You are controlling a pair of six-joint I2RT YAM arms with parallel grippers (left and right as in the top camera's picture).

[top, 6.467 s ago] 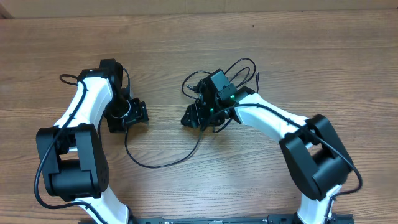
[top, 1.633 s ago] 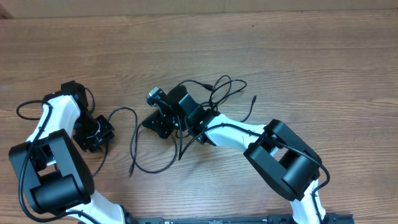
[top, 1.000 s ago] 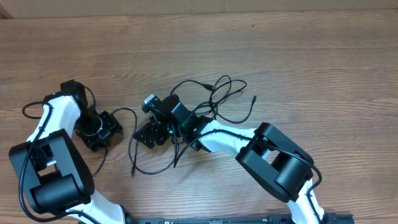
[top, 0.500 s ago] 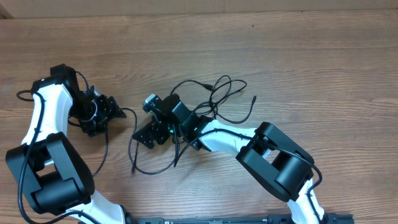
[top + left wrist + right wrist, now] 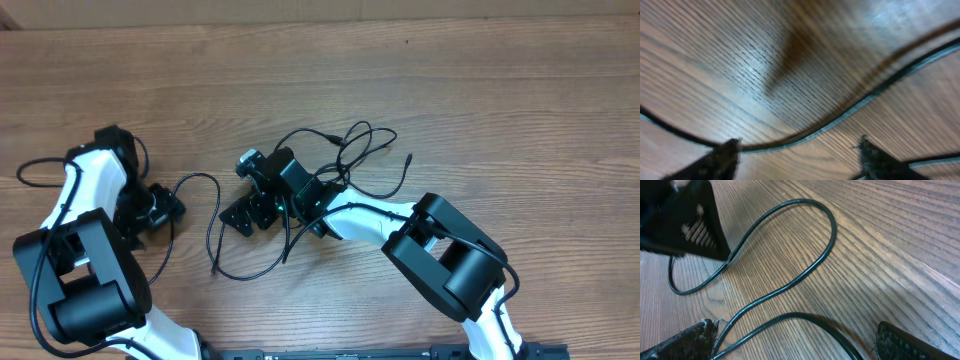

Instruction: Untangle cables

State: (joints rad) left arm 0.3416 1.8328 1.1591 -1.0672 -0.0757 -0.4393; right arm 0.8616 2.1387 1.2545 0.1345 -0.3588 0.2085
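Two groups of thin black cables lie on the wooden table. One loose cable [image 5: 216,225] runs from beside my left gripper [image 5: 160,212] down and round under my right gripper [image 5: 238,215]. A looped bunch of cables [image 5: 358,150] lies behind the right arm, with a plug end [image 5: 410,158] pointing right. In the left wrist view my left gripper [image 5: 797,157] is open, and a blurred cable [image 5: 840,117] crosses the table just beyond its fingertips. My right gripper [image 5: 795,342] is open wide just above the wood, with one cable strand [image 5: 805,317] lying between its fingers and a loop [image 5: 805,275] ahead.
The black body of my left gripper [image 5: 685,220] shows at the top left of the right wrist view, close to the loop. Thick arm cables [image 5: 40,172] hang round the left arm. The table's far edge [image 5: 320,22] runs along the top.
My left gripper has swung back and out to the left. My right gripper has opened wider and stayed almost in place over the cable.
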